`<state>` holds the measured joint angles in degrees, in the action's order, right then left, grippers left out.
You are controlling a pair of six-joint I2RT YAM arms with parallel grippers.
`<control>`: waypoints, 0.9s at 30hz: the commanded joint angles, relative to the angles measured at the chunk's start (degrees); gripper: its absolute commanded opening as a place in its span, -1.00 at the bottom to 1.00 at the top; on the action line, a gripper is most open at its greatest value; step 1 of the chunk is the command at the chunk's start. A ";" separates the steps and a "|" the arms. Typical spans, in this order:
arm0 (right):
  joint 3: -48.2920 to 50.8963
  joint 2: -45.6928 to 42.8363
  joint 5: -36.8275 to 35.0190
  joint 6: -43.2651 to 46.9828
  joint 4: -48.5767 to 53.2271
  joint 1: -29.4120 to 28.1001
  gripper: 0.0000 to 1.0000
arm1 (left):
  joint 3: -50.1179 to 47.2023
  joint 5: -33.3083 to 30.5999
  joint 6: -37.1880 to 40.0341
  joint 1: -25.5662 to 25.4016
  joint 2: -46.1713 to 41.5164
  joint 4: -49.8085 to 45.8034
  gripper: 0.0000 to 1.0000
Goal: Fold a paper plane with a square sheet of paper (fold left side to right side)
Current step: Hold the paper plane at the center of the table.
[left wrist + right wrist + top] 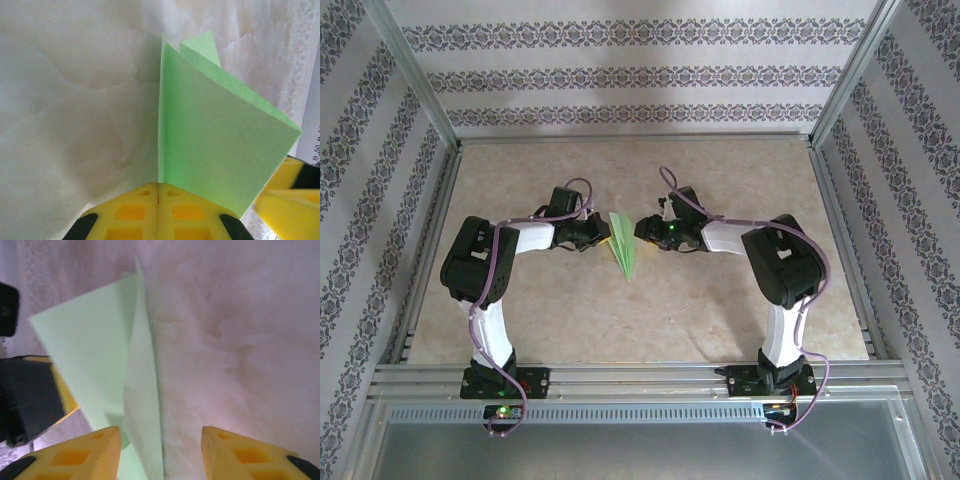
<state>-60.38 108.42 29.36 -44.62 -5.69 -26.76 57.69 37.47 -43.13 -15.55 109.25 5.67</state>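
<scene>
Clamped shut, the left gripper (pixel 158 200) has its yellow pads pressed flat together with the folded edge of the paper plane (pixel 215 145) pinched between them, so it alone has a hold on the paper. Opposite it, the right gripper (pixel 161 450) stands roughly half open. A green flap runs up between its fingers, close against the finger on the left of the wrist view and well apart from the other, and nothing is squeezed. From above, the plane sits near the middle of the table (pixel 720 300). Its long axis runs from the far edge toward the near edge and leans a little toward the near right corner, with the sharp tip at the near end. Both grippers meet at the broad far end, the left one coming in from the left edge's side and the right one from the right edge's side, almost nose to nose with the paper between them. Judging by this, the next move depends on the left grip keeping the crease steady while the right fingers either close on the flap or back off toward the right edge. Either way, they should travel across the plane's axis and not along it.
</scene>
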 commanded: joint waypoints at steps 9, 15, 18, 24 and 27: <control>-8.39 -6.03 -5.34 10.40 20.61 -6.72 0.13 | 0.06 0.76 -2.42 -1.53 -2.11 3.56 -1.00; -10.44 -1.78 -5.91 9.97 20.82 -8.21 0.21 | 0.32 0.85 -2.51 -1.85 -2.07 3.73 -1.00; -12.09 -0.05 -5.35 10.52 21.58 -8.69 0.22 | 0.46 0.93 -2.39 -2.00 -2.10 3.47 -1.00; -12.99 1.86 -6.13 10.87 22.21 -9.40 0.22 | 0.45 0.91 -2.38 -2.08 -2.03 3.55 -1.00; -13.94 2.95 -5.99 11.13 22.31 -9.70 0.19 | 0.78 1.18 -2.48 -2.19 -1.68 3.64 -1.00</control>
<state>-72.40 109.82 24.36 -34.65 15.68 -35.55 57.67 37.52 -45.15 -16.71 108.88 6.96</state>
